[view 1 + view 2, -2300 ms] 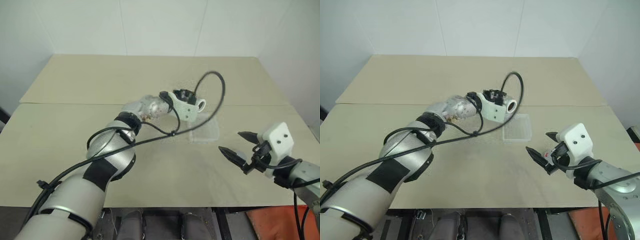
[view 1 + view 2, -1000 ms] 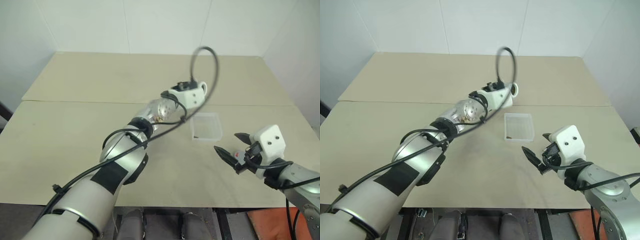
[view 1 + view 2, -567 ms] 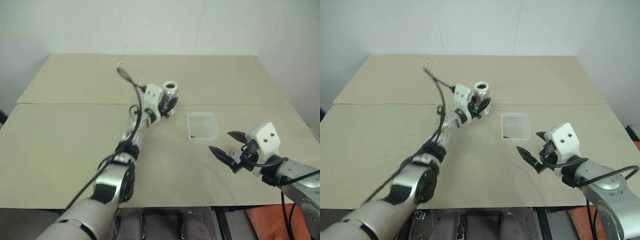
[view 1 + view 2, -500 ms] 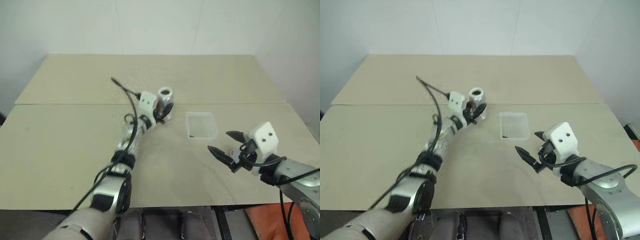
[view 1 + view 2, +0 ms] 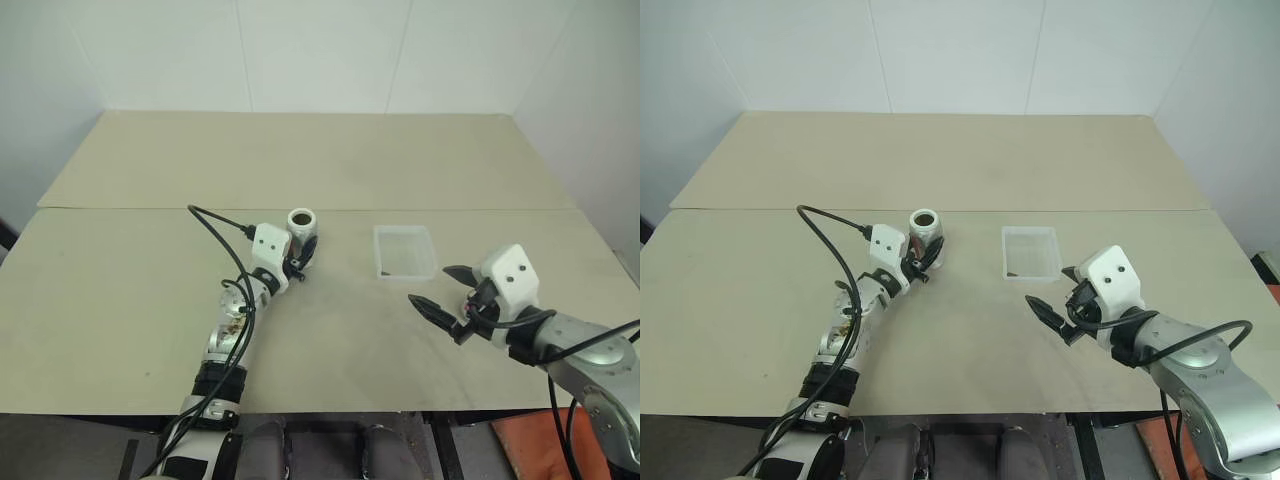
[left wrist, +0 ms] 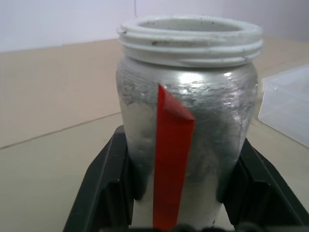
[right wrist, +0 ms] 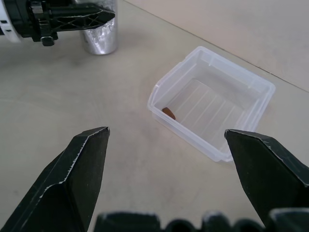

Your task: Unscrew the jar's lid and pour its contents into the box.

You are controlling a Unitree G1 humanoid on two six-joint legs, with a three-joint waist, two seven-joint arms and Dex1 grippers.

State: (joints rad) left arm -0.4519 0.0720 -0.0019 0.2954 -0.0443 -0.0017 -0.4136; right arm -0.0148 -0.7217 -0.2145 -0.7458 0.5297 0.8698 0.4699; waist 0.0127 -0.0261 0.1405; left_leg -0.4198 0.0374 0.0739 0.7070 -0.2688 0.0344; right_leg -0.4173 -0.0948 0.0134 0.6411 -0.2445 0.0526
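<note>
The jar [image 5: 302,224], silvery with a red stripe [image 6: 171,159], is upright with its mouth uncovered, left of the box [image 5: 405,250], its base at the table top. My left gripper [image 5: 305,252] is shut on it, a black finger [image 6: 107,183] on each side of its lower body. The box is a clear shallow tray, and one small brown piece of the contents [image 7: 168,112] lies in its corner. My right gripper [image 5: 432,287] hovers near the front right of the box, open, with nothing between its fingers [image 7: 89,159]. The lid is out of view.
The tan table [image 5: 330,340] has a seam [image 5: 130,208] running across it behind the jar. A black cable [image 5: 222,230] loops from my left wrist over the table. White walls close the far side and the right.
My left arm has swung from beside the box back to the left and down, rolling the jar from tilted to upright. The right gripper has hardly moved.
</note>
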